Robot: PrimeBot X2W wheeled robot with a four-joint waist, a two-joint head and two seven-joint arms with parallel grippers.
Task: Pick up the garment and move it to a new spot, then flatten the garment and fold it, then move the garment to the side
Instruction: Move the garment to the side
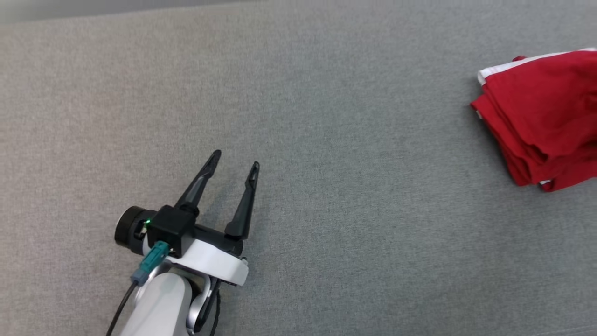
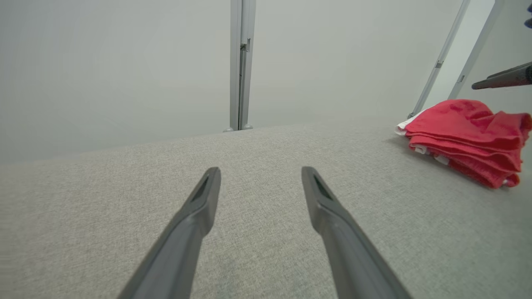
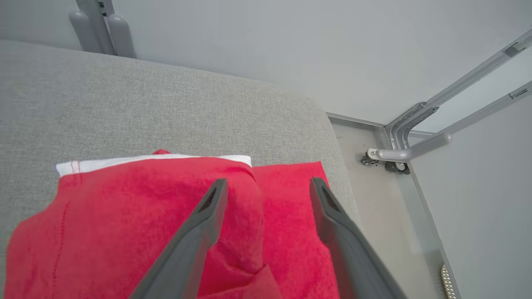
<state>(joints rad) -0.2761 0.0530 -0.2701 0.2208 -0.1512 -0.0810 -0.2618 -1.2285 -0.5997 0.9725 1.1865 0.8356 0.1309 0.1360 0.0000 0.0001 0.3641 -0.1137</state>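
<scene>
Red garment, folded (soft layers).

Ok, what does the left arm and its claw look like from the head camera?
Left claw: two long, dark, tapering fingers on a black block with a small green light. White wrist plate, pale grey forearm. Teal plug with a black cable.

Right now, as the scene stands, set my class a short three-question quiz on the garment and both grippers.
1. True or false: the left gripper holds the red garment.
2. The garment lies: A spread flat; B folded in layers; C draped over a gripper.
3. Fill in: the right gripper, above the garment, stands ____.
Key: 1 false; 2 B; 3 open.
</scene>
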